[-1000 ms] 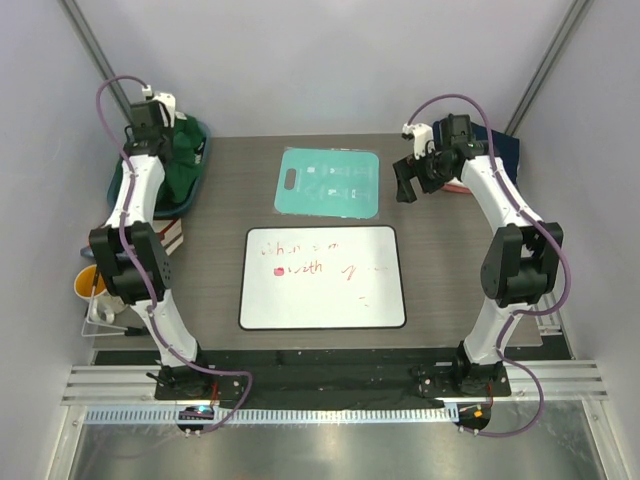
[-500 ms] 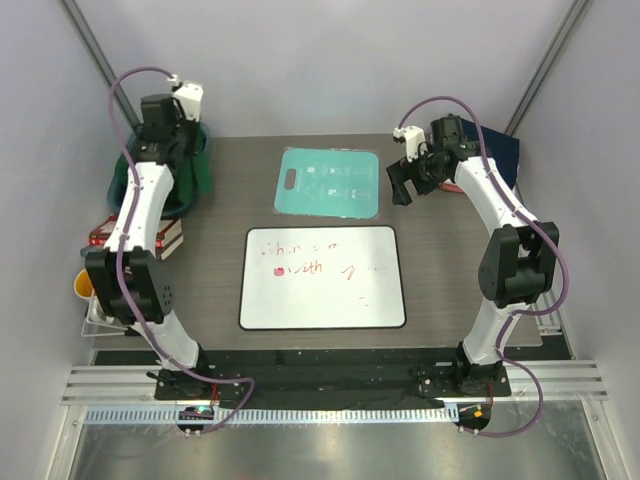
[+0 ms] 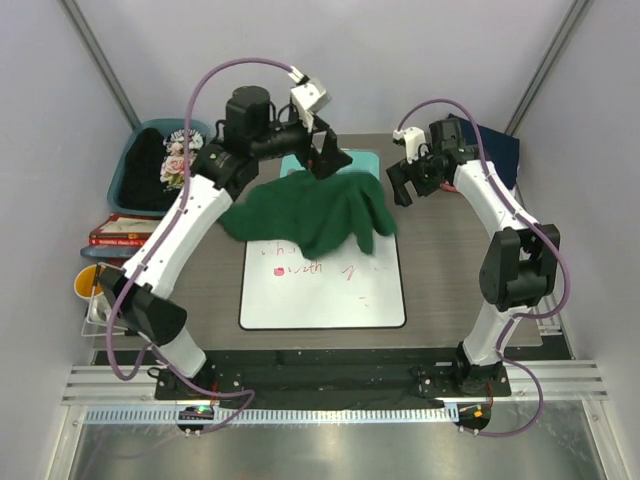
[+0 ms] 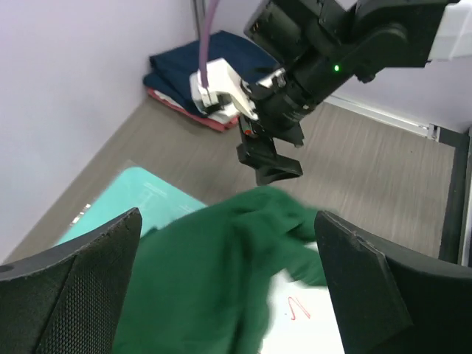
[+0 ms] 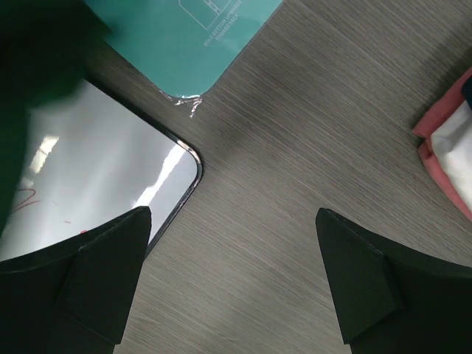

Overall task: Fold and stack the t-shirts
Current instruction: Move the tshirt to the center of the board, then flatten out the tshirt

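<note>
The dark green t-shirt point(image 3: 310, 212) is in the air, falling over the teal board point(image 3: 365, 160) and the top of the whiteboard point(image 3: 320, 285). My left gripper point(image 3: 328, 158) hovers over its far edge. In the left wrist view the left gripper point(image 4: 227, 217) is open, and the blurred green t-shirt point(image 4: 214, 280) is below the fingers, not pinched. My right gripper point(image 3: 400, 188) hangs just right of the shirt. In its own view the right gripper point(image 5: 233, 214) is open over bare table. A black floral-print shirt point(image 3: 172, 160) lies in the blue basket point(image 3: 120, 180). Folded navy, white and reddish shirts point(image 4: 184, 70) are stacked at the back right.
Red books point(image 3: 125, 232) and a yellow cup point(image 3: 88, 283) sit off the table's left edge. The whiteboard corner point(image 5: 184, 162) and teal board point(image 5: 184, 37) lie just left of my right gripper, and the folded stack's edge point(image 5: 450, 147) is to its right.
My left arm swung from the basket to the table's middle with the green t-shirt, then opened its jaws; the shirt is now falling over both boards. The right gripper barely moved.
</note>
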You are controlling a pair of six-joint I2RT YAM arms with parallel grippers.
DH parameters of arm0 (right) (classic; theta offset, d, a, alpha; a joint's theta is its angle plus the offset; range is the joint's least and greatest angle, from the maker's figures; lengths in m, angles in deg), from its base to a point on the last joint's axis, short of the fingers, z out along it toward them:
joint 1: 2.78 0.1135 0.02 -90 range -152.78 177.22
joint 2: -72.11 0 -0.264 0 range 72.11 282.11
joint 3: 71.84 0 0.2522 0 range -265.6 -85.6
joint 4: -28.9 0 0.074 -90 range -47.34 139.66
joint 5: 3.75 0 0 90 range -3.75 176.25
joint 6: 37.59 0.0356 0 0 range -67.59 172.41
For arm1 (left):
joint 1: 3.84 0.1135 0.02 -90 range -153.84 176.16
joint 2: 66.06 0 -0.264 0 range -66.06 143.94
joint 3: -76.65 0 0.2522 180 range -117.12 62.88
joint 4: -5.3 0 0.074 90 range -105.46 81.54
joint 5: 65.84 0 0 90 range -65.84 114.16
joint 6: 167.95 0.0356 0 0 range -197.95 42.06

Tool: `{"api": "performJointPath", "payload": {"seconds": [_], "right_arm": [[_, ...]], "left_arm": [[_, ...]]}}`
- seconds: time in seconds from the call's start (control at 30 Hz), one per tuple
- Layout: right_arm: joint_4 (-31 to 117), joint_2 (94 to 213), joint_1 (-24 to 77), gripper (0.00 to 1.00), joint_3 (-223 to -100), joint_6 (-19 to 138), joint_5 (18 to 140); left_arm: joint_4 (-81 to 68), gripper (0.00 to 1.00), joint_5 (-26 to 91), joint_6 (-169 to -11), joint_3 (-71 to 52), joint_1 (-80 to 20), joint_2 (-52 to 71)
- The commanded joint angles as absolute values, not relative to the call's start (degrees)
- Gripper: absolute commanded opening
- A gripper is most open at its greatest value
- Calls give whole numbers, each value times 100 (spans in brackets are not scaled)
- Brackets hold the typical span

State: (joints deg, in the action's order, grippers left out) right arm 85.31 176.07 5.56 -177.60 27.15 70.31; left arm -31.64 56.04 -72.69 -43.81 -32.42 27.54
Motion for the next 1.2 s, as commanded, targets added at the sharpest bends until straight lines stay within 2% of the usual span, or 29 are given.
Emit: {"api": "performJointPath", "payload": {"seconds": [0.0,0.13,0.23,0.3,0.37,0.43,0.63,0.73,0.87,0.97,1.07,1.17], "right_arm": [[8212,17125,610,100,-17815,2938,7149],[7967,17020,802,100,-17675,3009,7779],[7756,16941,926,100,-17534,2886,8379],[7982,16958,926,100,-17568,2737,8152],[8377,16975,978,100,-17656,2553,7117],[9001,17045,1145,100,-17674,2149,6484],[8653,17203,1647,100,-17155,1865,7182],[7907,17546,1612,100,-17383,2024,7929],[7080,18283,1550,100,-18329,2348,8545],[7227,19065,1393,100,-19103,2271,8740],[7552,19120,1165,100,-19265,1893,8467],[7615,18989,892,100,-19134,1760,8825]], "left_arm": [[-3201,100,5022,-7296,-4443,-3162,3036],[-3299,100,3144,-6532,-3725,-2828,2668],[-3404,100,2936,-5838,-2846,-2486,2439],[-3421,100,2882,-5441,-2119,-2371,2412],[-3430,100,2759,-5010,-1694,-2371,2499],[-3492,100,2812,-4737,-1263,-2371,2700],[-3474,100,3005,-4332,-936,-2371,3062],[-3536,100,3189,-4226,-1006,-2371,3045],[-3641,100,3470,-4252,-1173,-2388,2931],[-3992,100,3883,-4244,-1453,-2432,2913],[-4396,100,4498,-4218,-1700,-2476,2878],[-4581,100,5147,-4182,-1858,-2599,2860]]}}
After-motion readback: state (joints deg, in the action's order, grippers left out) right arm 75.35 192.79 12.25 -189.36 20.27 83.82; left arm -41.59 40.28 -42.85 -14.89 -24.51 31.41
